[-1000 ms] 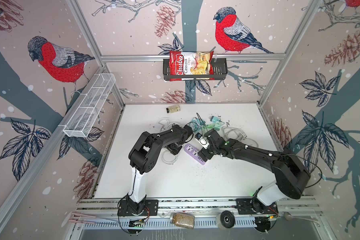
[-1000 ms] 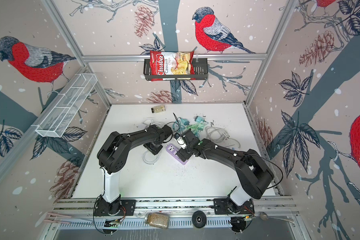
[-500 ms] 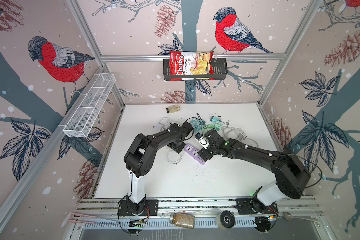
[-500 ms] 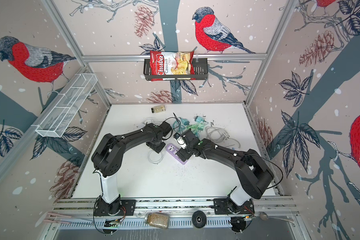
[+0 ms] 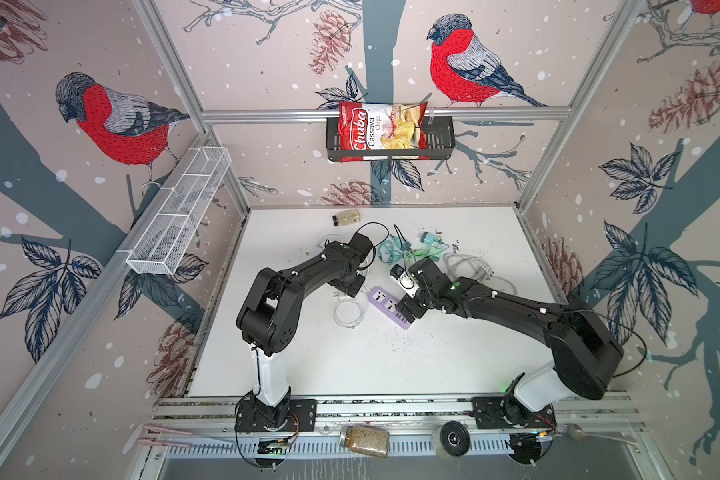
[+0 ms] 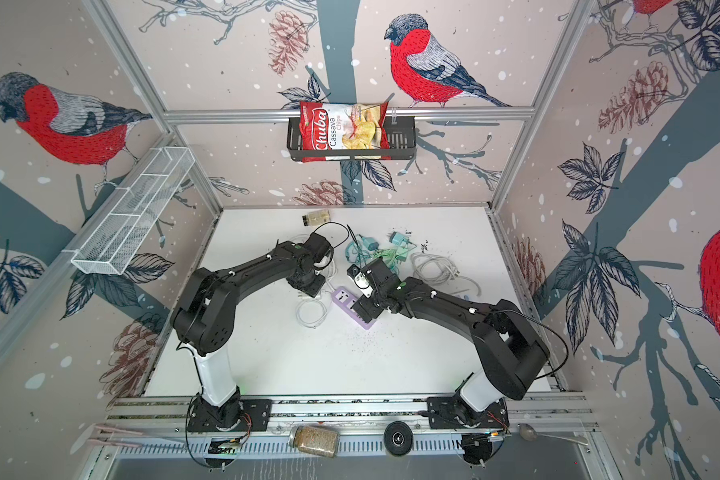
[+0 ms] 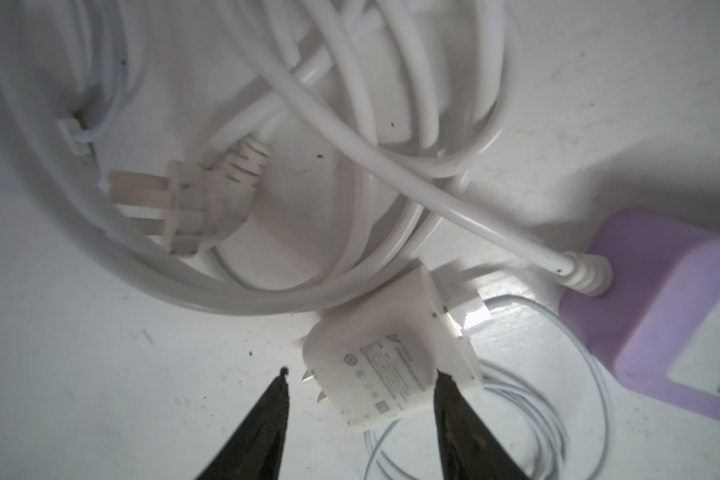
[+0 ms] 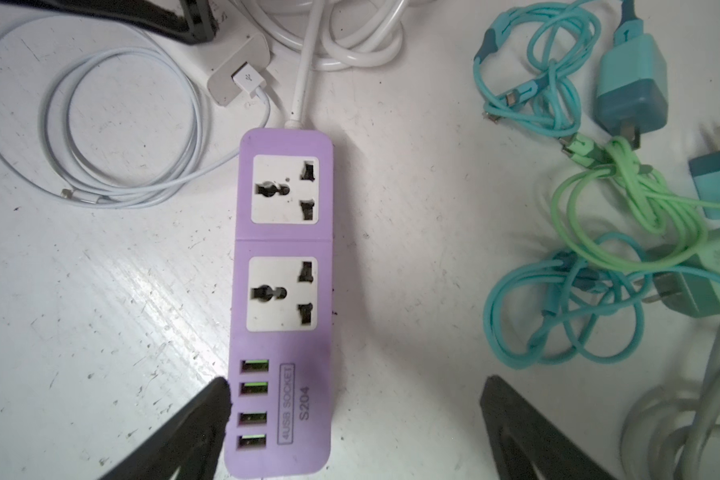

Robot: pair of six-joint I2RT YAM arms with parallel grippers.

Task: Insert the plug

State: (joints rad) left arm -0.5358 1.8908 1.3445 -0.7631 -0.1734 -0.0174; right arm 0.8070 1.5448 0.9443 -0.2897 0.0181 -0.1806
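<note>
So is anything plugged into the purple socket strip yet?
No, it's empty. On the purple strip, both big sockets and all four USB ports show bare holes; the white charger lies on the table beside it.

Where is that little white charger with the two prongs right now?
The white charger lies on the table, left of middle in both top views, between the fingertips of the open left gripper, beside the purple power strip's cord end.
</note>
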